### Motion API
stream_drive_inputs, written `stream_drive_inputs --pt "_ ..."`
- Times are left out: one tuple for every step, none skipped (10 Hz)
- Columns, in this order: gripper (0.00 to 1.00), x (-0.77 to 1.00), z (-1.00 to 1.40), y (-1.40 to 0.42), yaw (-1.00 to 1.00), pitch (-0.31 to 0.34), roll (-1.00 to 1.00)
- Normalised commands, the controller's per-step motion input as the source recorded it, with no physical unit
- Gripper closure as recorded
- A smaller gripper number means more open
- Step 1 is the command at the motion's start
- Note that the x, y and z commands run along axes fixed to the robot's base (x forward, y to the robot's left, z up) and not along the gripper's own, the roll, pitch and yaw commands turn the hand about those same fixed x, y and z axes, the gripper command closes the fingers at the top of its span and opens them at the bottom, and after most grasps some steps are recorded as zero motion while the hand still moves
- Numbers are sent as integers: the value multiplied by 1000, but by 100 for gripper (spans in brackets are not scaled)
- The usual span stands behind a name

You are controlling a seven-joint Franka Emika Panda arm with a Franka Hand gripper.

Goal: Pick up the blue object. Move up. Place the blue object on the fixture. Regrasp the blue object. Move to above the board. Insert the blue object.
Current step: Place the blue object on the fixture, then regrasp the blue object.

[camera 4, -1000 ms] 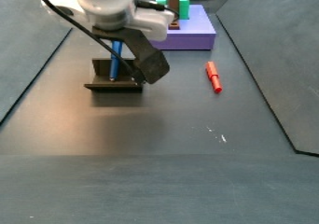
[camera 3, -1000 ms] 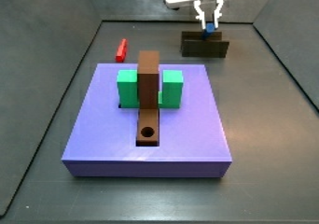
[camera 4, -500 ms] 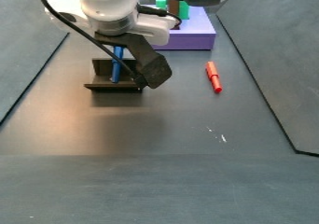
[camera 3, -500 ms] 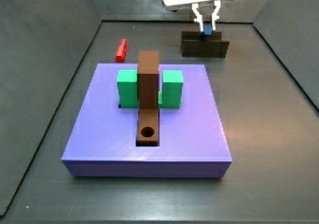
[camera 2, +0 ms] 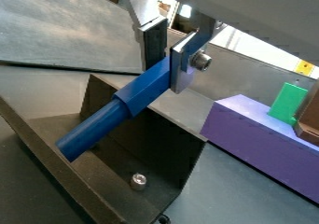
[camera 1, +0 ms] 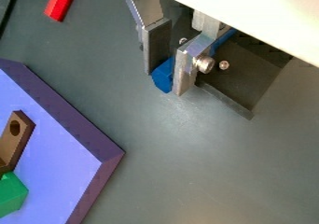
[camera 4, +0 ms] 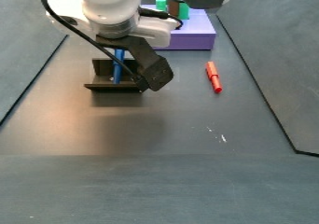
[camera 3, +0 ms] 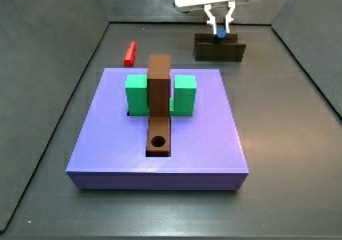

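The gripper [camera 2: 174,58] hung over the fixture [camera 3: 219,49] at the far end of the floor, its silver fingers [camera 2: 191,60] closed on the upper end of the blue object [camera 2: 121,108]; in a wrist view the rod ran slanted from between the pads down into the dark fixture [camera 2: 137,153], its lower end lying in the notch; in one side view only a short stretch of the blue object [camera 3: 222,29] showed between the fingers above the block, and in the other the blue object [camera 4: 117,64] rose from the fixture [camera 4: 115,82] beneath the arm. The red peg [camera 3: 131,53] lay on the floor well apart from the fixture, beside the purple base [camera 3: 107,144]; on that base the board [camera 3: 159,104] ran through the green block [camera 3: 136,94], its round hole [camera 3: 158,142] near the close end, with nothing over it; the base stood between the board and the fixture's corner, and the red peg [camera 4: 214,76] lay to one side of the arm.
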Motion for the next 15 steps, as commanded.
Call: stream_drive_inputs --pt "100 0 -51 0 0 -29 0" --pt "100 0 -97 0 0 0 0" --pt "100 0 -109 0 0 0 0" --pt "100 0 -117 0 0 -9 0" --pt "100 0 -49 0 0 0 0" --pt "100 0 0 0 0 0 0" --pt "0 0 0 0 0 0 0" --pt "0 -6 214 49 -83 0 -49" --pt "0 0 323 0 -154 0 0" --pt "0 -80 389 0 -209 0 97" --pt "0 -37 460 17 -234 0 326" --pt "0 -17 477 0 -226 0 520" --pt "0 0 446 0 -186 -9 620" --pt "0 0 374 0 -146 0 900" --pt "0 0 300 -6 -94 0 1000"
